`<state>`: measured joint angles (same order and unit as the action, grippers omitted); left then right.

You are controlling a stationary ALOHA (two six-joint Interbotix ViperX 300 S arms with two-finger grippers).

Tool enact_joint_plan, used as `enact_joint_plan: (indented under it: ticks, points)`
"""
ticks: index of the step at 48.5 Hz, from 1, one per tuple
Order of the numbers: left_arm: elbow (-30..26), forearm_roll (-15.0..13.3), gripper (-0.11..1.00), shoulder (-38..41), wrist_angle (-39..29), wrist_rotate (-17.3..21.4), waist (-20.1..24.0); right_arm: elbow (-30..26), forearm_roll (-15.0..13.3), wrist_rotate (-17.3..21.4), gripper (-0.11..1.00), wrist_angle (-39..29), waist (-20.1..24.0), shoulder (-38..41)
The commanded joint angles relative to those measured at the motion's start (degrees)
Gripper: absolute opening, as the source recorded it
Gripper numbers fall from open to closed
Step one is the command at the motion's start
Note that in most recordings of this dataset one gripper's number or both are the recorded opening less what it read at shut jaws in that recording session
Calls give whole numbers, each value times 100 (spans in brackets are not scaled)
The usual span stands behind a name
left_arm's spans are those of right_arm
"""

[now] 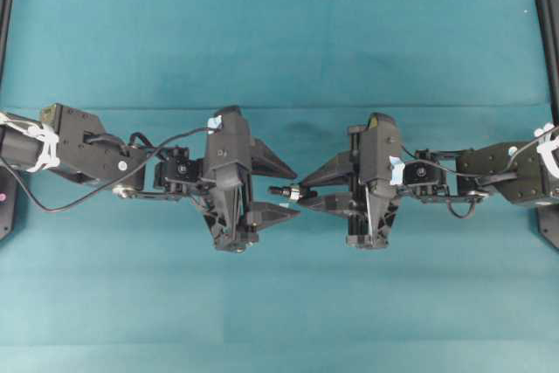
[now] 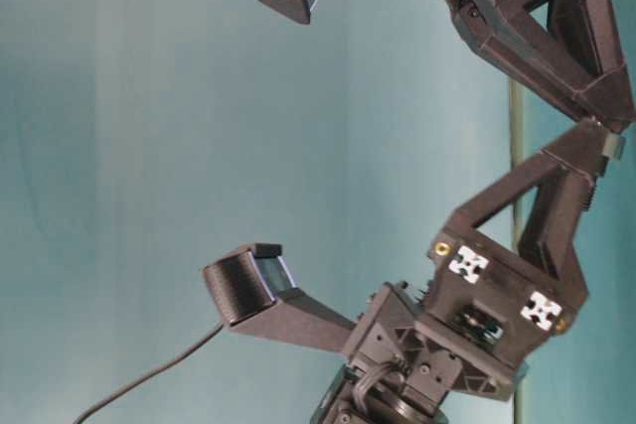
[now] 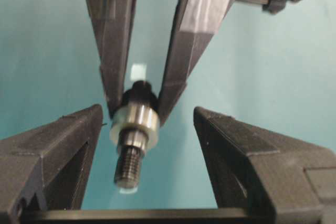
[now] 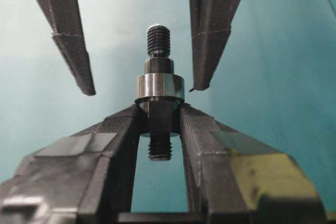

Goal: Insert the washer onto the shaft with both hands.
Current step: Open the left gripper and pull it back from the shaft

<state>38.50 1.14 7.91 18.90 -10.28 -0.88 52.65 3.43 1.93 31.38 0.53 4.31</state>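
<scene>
Washer [image 4: 160, 88] sits on the shaft [image 4: 159, 51], just beyond the tips of the right gripper [image 4: 160, 116], which clamps the shaft's dark body, while the left gripper [image 3: 144, 129] stands wide, its fingers flanking the threaded end without touching.

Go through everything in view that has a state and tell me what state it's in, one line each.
washer: seated on the shaft, resting against the right gripper's fingertips.
shaft: held level above the table, threaded tip pointing toward the left gripper.
right gripper: shut on the shaft.
left gripper: open, fingers on either side of the shaft's tip, touching nothing.
</scene>
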Motion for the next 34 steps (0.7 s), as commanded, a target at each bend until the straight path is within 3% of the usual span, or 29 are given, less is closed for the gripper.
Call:
enact_joint_plan:
  ticks: [1,14,34]
  points:
    - [-44,9,78,-158,-193,44,-9,-70,9,35,0,26,18,-62]
    - [70,18,78,-466,-554,290,9,-70,9,44,0,26,18,-62]
    - [615,9,78,-1116,-642,264,35,-62,9,44,0,18,18,-62]
